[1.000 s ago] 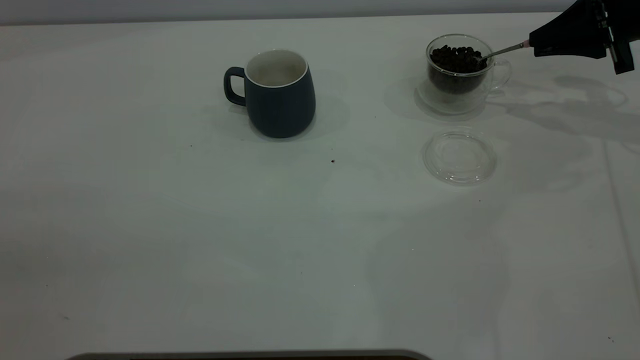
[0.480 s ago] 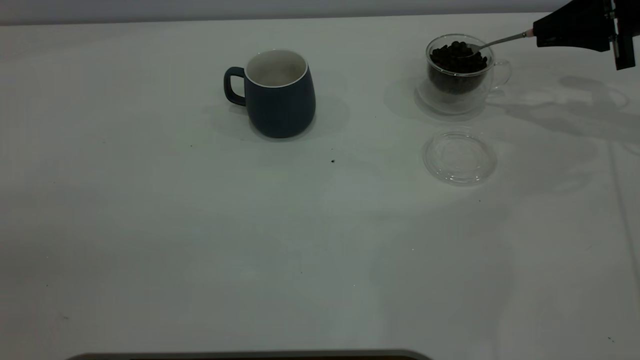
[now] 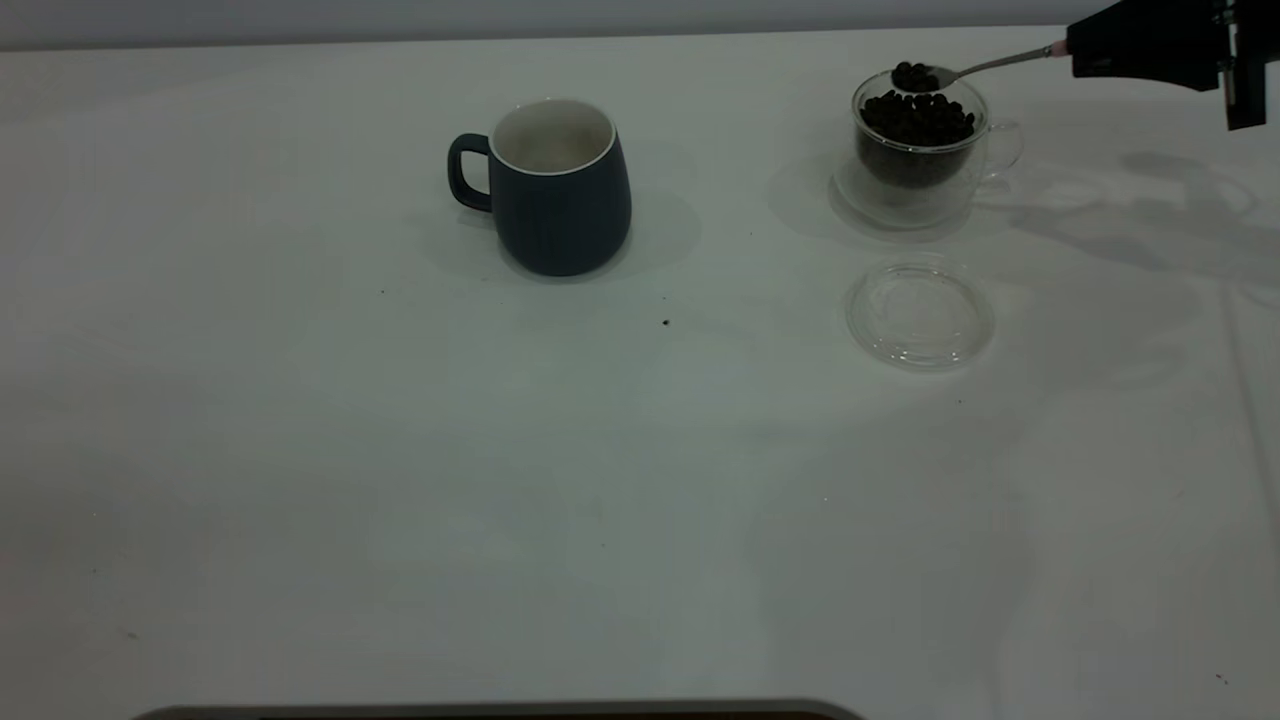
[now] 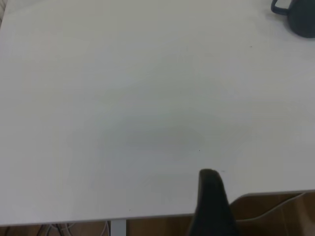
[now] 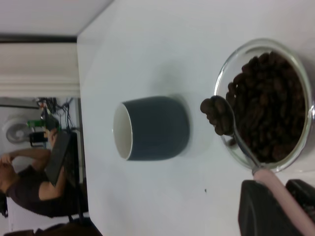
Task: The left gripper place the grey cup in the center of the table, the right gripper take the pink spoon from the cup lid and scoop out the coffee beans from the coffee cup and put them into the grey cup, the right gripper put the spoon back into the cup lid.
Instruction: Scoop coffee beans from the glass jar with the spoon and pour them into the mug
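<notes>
The grey cup (image 3: 555, 190) stands upright at mid-table, handle to the left; it also shows in the right wrist view (image 5: 152, 129) and at the edge of the left wrist view (image 4: 300, 17). The coffee cup (image 3: 920, 150) holds coffee beans (image 3: 918, 118). My right gripper (image 3: 1075, 52) is shut on the pink spoon's handle (image 5: 283, 196). The spoon bowl (image 3: 915, 77) carries a few beans just above the coffee cup's rim (image 5: 216, 115). The cup lid (image 3: 918, 315) lies empty in front of the coffee cup. One finger (image 4: 211, 196) of my left gripper shows over the table's edge.
The white table (image 3: 400, 480) carries a few dark specks, one (image 3: 666, 322) between the grey cup and the lid. A wide stretch of bare tabletop lies in front of the cups. A person sits beyond the table's far end in the right wrist view (image 5: 29, 182).
The spoon bowl has risen out of the bean heap with beans on it, and my right gripper has lifted slightly. The cups and lid have not moved.
</notes>
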`<state>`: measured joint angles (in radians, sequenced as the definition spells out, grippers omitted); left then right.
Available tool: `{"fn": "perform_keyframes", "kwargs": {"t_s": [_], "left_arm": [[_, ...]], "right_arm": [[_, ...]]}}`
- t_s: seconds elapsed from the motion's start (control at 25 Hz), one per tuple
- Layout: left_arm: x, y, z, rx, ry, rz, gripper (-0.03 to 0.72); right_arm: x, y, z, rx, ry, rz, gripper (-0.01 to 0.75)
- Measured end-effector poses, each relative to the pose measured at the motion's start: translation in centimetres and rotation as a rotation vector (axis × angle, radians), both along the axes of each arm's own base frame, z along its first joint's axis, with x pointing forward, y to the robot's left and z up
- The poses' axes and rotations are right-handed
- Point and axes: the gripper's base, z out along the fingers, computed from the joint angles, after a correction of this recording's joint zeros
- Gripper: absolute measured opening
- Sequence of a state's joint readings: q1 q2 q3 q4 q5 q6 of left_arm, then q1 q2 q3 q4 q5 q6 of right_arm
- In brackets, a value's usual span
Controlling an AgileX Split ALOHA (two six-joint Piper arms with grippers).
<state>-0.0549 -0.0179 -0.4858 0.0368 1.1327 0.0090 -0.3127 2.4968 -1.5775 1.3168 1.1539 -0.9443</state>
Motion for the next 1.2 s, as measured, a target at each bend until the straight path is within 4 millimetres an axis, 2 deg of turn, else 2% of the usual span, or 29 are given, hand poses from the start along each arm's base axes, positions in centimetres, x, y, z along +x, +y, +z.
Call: {"fn": "perform_keyframes", "kwargs": {"t_s": [0.2, 0.48, 0.84, 1.2], "left_arm": [[0.0, 0.0, 0.0, 0.000, 0.000, 0.000, 0.586], [0.0, 0.0, 0.0, 0.001, 0.000, -0.001, 0.586], [0.0, 0.0, 0.0, 0.001, 0.000, -0.001, 0.586], [0.0, 0.0, 0.0, 0.001, 0.000, -0.001, 0.586]], "right_arm": [[0.0, -1.0, 0.1, 0.016, -0.006, -0.040, 0.096], [0.3, -0.7, 0.3, 0.035, -0.016, -0.055, 0.096], [0.8, 2.7, 0.5, 0.053, -0.019, 0.000, 0.096], [1.3, 6.7, 2.4, 0.066, -0.050, 0.071, 0.096]]}}
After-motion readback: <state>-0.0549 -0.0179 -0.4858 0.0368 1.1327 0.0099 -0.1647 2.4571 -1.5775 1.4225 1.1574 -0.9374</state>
